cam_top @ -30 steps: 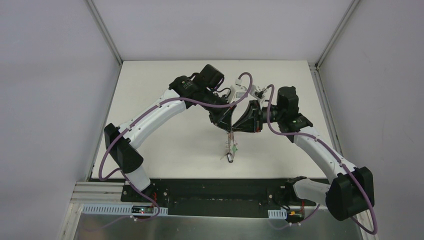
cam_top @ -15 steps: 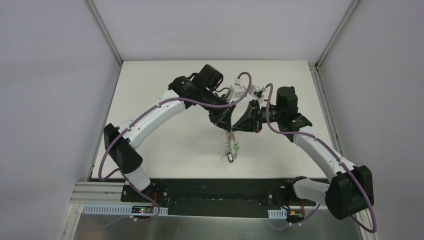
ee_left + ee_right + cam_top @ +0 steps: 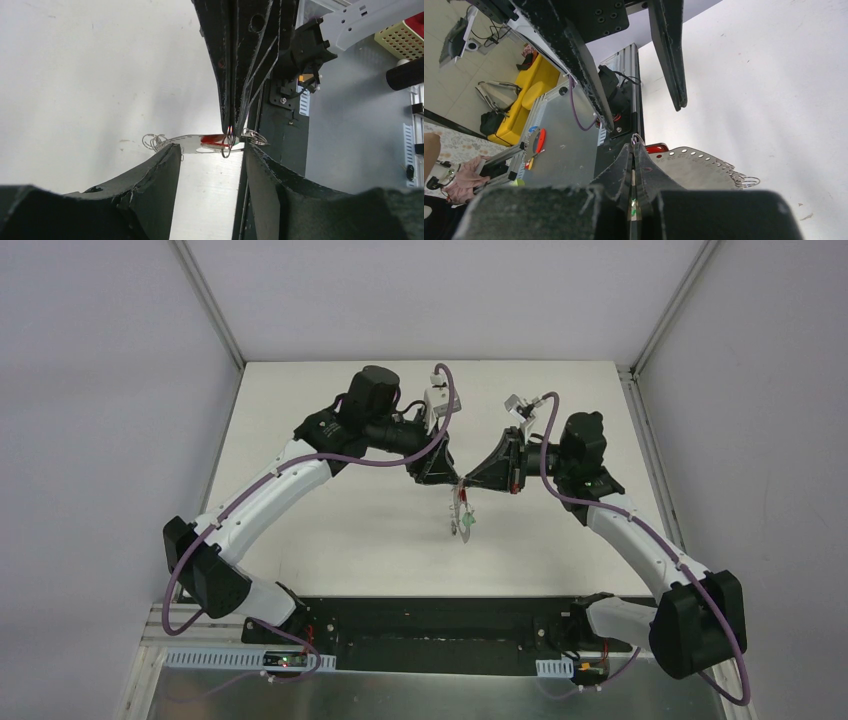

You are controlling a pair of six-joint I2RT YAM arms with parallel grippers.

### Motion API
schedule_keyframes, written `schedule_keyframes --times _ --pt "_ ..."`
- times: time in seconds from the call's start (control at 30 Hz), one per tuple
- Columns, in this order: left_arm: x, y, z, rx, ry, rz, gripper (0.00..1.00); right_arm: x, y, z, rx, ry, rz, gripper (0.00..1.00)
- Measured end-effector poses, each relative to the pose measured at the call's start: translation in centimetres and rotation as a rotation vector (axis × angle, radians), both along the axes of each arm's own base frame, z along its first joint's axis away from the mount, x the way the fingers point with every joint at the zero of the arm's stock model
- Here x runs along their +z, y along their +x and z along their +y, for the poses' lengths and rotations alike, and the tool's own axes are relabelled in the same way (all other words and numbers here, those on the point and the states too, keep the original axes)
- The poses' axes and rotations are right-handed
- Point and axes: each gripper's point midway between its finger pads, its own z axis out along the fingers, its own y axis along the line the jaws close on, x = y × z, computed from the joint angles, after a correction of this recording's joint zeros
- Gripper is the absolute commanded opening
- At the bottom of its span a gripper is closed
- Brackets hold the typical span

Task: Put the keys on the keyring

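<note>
The right gripper [image 3: 634,149] has its fingers pressed flat together, and between their tips they pinch a thin wire loop at the top of the keyring [image 3: 696,163]. In the right wrist view the keyring shows as a pale metal band with a row of small holes and a few wire loops at its far end. A red-headed key [image 3: 657,147] lies against the band just beside the pinch. From above, the bundle hangs straight down below the right gripper's tip, over the middle of the white table [image 3: 330,530], with a green key [image 3: 468,530] at its lower end; whether the bundle touches the tabletop cannot be told. The left gripper [image 3: 209,150] faces the right one with its fingers [image 3: 152,182] spread about halfway, holding nothing; the band and the red key head sit just beyond the gap, apart from both fingers
</note>
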Motion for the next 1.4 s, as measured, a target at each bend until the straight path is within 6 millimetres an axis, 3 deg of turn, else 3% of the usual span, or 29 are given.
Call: schedule_keyframes --times 0.33,0.83,1.4 --pt "-0.2 -0.1 -0.7 -0.052 -0.048 -0.041 0.48 0.9 0.5 -0.2 -0.024 0.033 0.018 0.00" --pt "-1.4 -1.0 -1.1 -0.116 -0.043 -0.047 0.00 0.9 0.7 -0.5 -0.039 0.035 0.038 0.00" --pt "-3.2 -0.6 -1.3 -0.064 0.093 -0.165 0.00 0.1 2.1 -0.3 -0.097 0.025 0.093 0.00"
